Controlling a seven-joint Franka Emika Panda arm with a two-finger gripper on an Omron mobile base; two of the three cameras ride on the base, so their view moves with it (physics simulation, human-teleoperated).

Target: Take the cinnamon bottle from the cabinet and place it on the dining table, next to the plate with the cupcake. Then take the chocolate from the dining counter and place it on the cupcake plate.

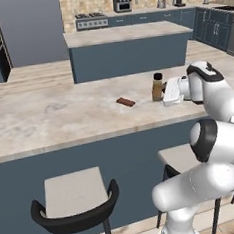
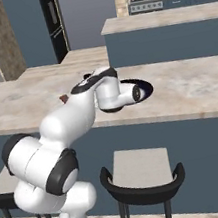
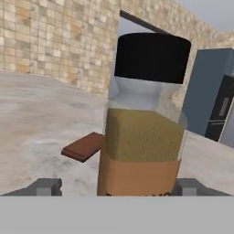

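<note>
On the counter's near side, the gripper (image 3: 116, 187) stands spread, its fingertips (image 3: 45, 186) flanking the upright bottle (image 1: 157, 87) without pinching it. Just beyond lies the chocolate (image 1: 125, 101), near mid-counter. Judged step: bottle placement finishing. Next move: back off cleanly, then reach the chocolate for the plate (image 2: 145, 87).
</note>
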